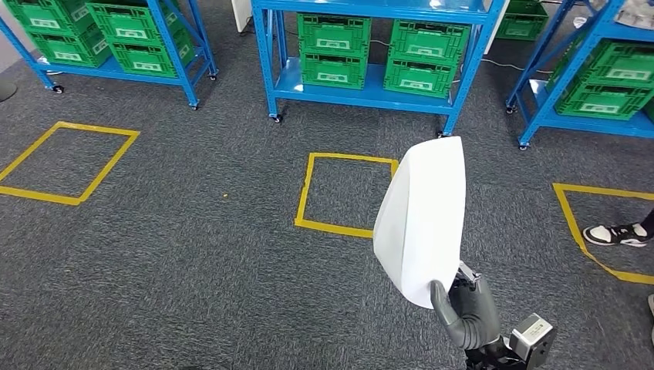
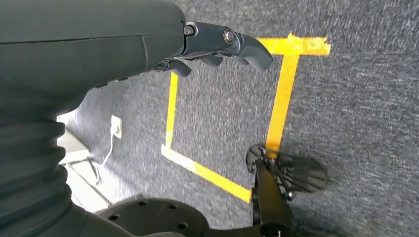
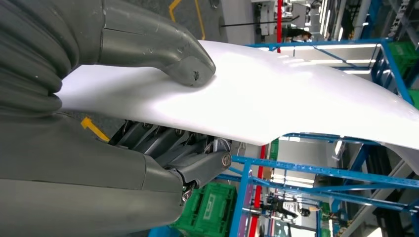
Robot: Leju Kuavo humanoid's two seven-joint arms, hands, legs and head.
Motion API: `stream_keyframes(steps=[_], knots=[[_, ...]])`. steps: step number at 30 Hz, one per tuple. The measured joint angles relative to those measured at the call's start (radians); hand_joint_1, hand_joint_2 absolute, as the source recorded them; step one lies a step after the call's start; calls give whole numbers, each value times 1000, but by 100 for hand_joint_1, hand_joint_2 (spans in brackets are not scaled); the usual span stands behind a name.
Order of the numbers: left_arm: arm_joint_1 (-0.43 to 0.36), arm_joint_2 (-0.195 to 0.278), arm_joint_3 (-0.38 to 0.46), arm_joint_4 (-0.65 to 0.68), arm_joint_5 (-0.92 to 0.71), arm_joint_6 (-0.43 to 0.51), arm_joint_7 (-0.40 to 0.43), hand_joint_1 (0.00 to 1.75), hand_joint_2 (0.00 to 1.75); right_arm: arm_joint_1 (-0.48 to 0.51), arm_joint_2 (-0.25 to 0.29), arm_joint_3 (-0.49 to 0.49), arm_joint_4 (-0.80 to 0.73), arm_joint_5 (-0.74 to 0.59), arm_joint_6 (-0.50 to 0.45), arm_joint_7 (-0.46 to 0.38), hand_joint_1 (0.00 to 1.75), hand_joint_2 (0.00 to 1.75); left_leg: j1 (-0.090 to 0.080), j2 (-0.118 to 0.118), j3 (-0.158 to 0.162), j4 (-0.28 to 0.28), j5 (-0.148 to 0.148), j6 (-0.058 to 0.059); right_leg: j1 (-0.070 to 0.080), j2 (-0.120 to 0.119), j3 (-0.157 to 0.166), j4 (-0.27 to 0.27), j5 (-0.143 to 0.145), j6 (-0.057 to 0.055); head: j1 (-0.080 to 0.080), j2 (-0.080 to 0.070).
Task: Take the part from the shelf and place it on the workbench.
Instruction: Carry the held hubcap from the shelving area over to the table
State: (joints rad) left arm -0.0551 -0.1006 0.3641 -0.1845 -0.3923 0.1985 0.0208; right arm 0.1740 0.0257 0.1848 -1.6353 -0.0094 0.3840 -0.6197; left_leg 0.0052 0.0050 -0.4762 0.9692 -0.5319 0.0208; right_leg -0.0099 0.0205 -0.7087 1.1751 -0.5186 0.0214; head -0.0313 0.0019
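A large white curved panel, the part, stands upright in front of me, held at its lower tip by my right hand. In the right wrist view the thumb presses on the part's glossy white face while the darker fingers clamp it from behind. My left hand hangs over the grey carpet with its fingers loosely curled and nothing in it. Blue shelves with green crates stand ahead.
Yellow tape squares mark the grey carpet, one at far left, another at right. A person's sneaker rests by the right square. More blue shelves stand at left and right.
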Motion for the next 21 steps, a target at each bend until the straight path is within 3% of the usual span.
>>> stream_keyframes(steps=[2, 3, 4, 7, 9, 11, 13, 15, 17, 18, 19, 21], knots=[[2, 0, 0, 0, -2, 0, 1, 0, 175, 1, 0, -1, 1, 0, 2, -1, 175, 175, -1, 25, -13, 4, 6, 1, -2, -10, -37, 116, -55, 7, 0, 0], [2, 0, 0, 0, -2, 0, 1, 0, 175, 2, 0, -1, 1, 0, 2, -1, 175, 175, -2, 37, -18, 7, 8, 0, -3, -13, -30, 127, -57, 10, 0, 0], [2, 0, 0, 0, -1, 0, 1, 0, 175, 2, 0, -2, 1, 0, 3, -1, 175, 175, -1, 49, -22, 12, 9, -2, -4, -19, -1, 95, -42, 11, 0, 0], [0, 0, 0, 0, -1, 4, 1, 0, 175, 0, 0, -2, 1, 4, 1, -4, 175, 175, -4, 78, -31, 34, 3, -14, -4, -65, 125, -100, 12, 2, 0, 0], [-1, 2, 0, 0, -2, 9, 4, 0, 175, 1, 2, -3, 1, 4, -2, -8, 175, 175, -9, 92, -36, 43, -1, -26, 0, -78, 144, -145, 14, -13, 0, 0], [-1, 2, 0, -1, -2, 12, 7, 0, 175, 3, 2, -6, 1, 1, -5, -9, 175, 175, -8, 102, -34, 42, -1, -37, 0, -59, 138, -147, 21, -28, 0, 0], [-1, 3, 0, -1, -2, 12, 8, 0, 175, 4, 3, -10, 0, 0, -7, -10, 175, 175, -4, 71, -47, 72, -25, -50, -4, -43, 135, -154, 31, -42, -1, 0], [0, 3, 0, -1, -2, 12, 8, 0, 175, 5, 6, -11, 0, 2, -7, -10, 175, 175, 0, 20, -94, 180, -88, -59, -7, -26, 130, -156, 38, -50, -4, 0], [4, 3, 0, 0, -2, 12, 9, 0, 175, 7, 7, -11, 0, 4, -7, -10, 175, 175, 2, 1, -152, 306, -138, -61, -7, -4, 123, -155, 41, -52, -4, 0], [5, 3, 0, 0, 0, 12, 9, 0, 175, 8, 8, -11, 0, 5, -6, -10, 175, 175, 2, -1, -163, 328, -136, -61, -7, 9, 121, -154, 43, -50, -4, 0], [6, 3, 0, 1, 2, 12, 9, 0, 175, 9, 8, -11, 0, 6, -6, -10, 175, 175, 2, -4, -155, 309, -113, -59, -7, 21, 120, -153, 45, -49, -5, 0], [6, 3, 0, 1, 5, 12, 8, 0, 175, 8, 8, -11, 0, 7, -3, -10, 175, 175, 4, -28, -95, 179, -40, -52, -8, 45, 119, -150, 47, -44, -5, 0]])
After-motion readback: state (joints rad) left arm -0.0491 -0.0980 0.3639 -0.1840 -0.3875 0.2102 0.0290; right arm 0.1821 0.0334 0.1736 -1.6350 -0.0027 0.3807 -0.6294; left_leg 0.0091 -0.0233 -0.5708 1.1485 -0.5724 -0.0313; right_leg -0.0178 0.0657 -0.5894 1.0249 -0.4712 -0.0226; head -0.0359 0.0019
